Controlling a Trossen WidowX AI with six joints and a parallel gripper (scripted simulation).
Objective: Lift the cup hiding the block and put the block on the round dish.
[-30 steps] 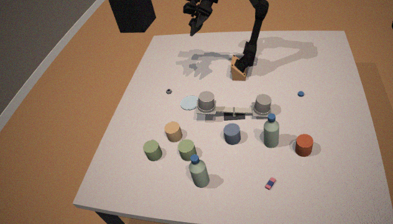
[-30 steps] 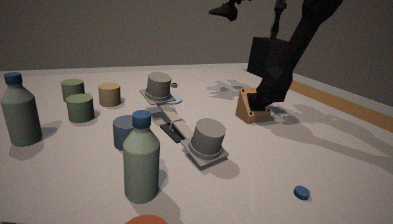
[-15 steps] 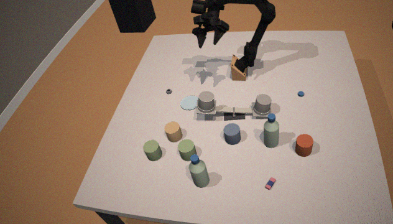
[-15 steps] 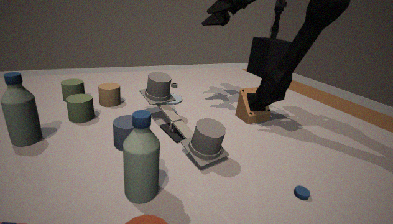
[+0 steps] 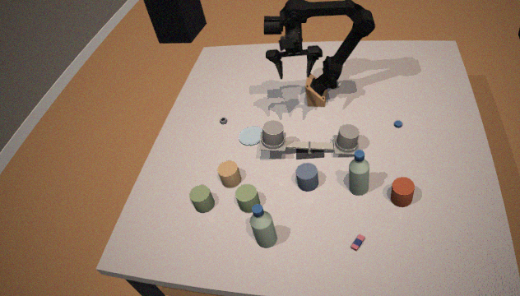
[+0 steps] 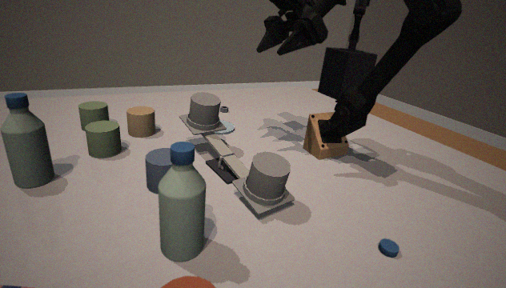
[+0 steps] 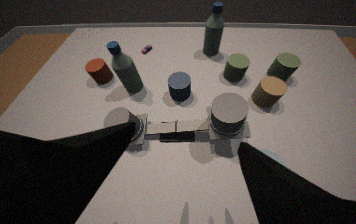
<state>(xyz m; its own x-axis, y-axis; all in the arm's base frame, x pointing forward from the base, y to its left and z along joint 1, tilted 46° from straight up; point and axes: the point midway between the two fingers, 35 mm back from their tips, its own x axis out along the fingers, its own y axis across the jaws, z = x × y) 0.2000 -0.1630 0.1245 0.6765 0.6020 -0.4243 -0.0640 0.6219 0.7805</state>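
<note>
Two identical grey cups stand upside down on the ends of the balance (image 5: 296,145) (image 6: 218,146) (image 7: 192,126). The left cup (image 5: 273,133) (image 6: 204,109) (image 7: 229,114) is on the raised end. The right cup (image 5: 348,137) (image 6: 267,176) (image 7: 118,119) is on the lower end, which is tilted down close to the table. No block is visible; the cups hide what is under them. The pale blue round dish (image 5: 248,136) (image 6: 228,127) lies flat just beyond the left cup's end. My gripper (image 5: 294,77) (image 6: 269,52) (image 7: 186,136) is open and empty, high above the table between the arm base and the balance.
A blue cylinder (image 5: 307,177) and a green bottle (image 5: 359,178) stand close in front of the balance. An orange cylinder (image 5: 229,173), green cylinders, another bottle (image 5: 263,228) and a red cylinder (image 5: 402,192) stand farther out. A blue disc (image 5: 398,123) and dark ring (image 5: 223,121) lie at the sides.
</note>
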